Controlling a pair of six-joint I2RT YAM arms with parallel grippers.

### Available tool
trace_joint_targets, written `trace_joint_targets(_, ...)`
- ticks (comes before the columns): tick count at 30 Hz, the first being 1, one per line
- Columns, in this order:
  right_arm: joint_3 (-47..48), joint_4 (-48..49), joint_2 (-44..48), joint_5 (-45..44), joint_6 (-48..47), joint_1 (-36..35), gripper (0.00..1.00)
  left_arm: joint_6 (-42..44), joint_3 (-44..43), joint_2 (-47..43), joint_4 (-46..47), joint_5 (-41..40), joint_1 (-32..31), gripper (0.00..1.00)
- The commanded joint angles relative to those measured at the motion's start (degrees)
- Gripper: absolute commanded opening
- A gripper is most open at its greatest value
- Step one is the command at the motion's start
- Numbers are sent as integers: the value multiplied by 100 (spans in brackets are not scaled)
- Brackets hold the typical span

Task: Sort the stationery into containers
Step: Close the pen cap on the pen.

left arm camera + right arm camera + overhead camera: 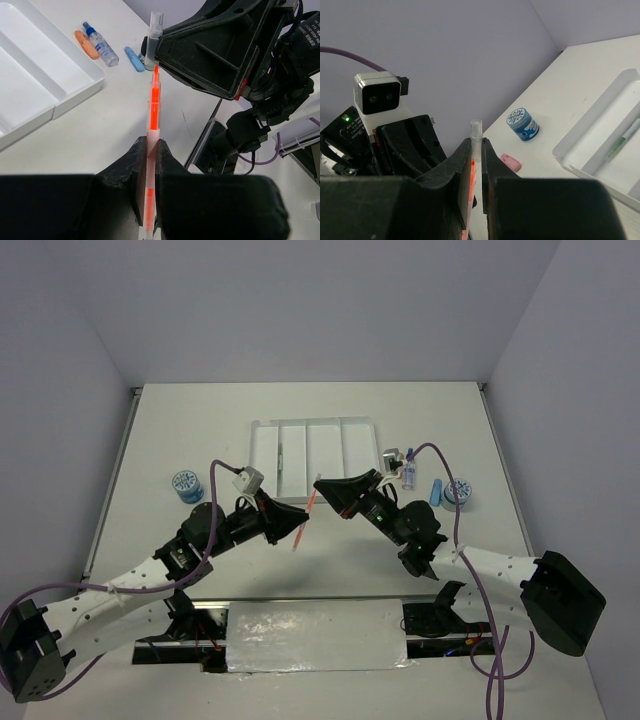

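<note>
Left gripper (pixel 151 146) is clamped shut on the lower barrel of the orange pen (pixel 154 105), holding it in the air above the table (pixel 115 125); straight ahead of it the right gripper (pixel 476 150) is closed on the same pen's far end, over its clear cap (pixel 156 22); with one gripper at each end, this looks like a cap being pulled off or pressed home, or a hand-over, though which I cannot tell; the pen's long axis runs along the line between the two grippers, crosswise to the left fingers, tip pointing away from the left gripper and into the right one; beyond both grippers lies the white tray (pixel 262 440), the thin green pen (pixel 622 140) lengthwise in one compartment; past the right gripper, just beside the tray's edge, the small bottle (pixel 101 44), orange capsule (pixel 86 44) and blue capsule (pixel 134 58) lie loose; by my judgement the orange pen belongs beside the green one
</note>
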State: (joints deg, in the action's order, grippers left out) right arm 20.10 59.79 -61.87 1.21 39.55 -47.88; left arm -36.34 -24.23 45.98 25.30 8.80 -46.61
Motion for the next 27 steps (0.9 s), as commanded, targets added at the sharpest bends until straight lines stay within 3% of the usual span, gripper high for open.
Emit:
trace_joint_targets(1,-50,279,52,10,-44,-55,0,39,-108,-63,335,-97,29,0)
trace_joint_targets(27,3,841,-546,810,791,-46,0,328,-178,-230,836,-502,38,0)
